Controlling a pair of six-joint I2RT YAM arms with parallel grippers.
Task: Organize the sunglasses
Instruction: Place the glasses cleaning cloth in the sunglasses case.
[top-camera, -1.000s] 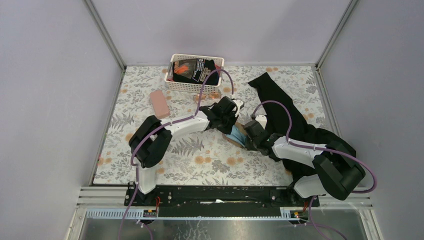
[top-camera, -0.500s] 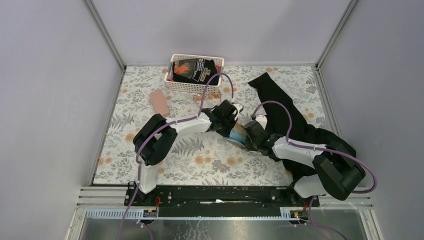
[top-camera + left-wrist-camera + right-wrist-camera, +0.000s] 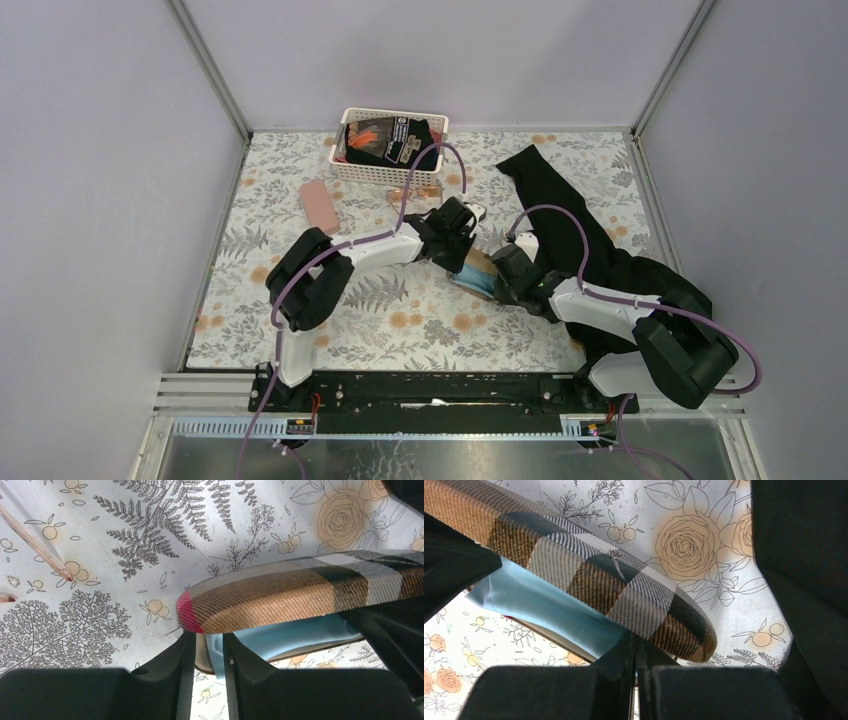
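Both grippers crowd the plaid case [image 3: 300, 597], which gapes with a blue cloth [image 3: 290, 635] spilling out. The left gripper [image 3: 207, 640] has its fingers slightly parted around the cloth and the case's lower lip. The right gripper [image 3: 636, 655] is pressed fully closed at the cloth's edge, though a pinch can't be confirmed. The wire-framed sunglasses [image 3: 35, 542] lie on the table beside the case, a thin pink arm and the orange-tinted lenses showing. They look light, springy and easily bent, with lenses that scratch, so the bridge or a hinge corner seems the safest hold. The dark pair can't be made out.
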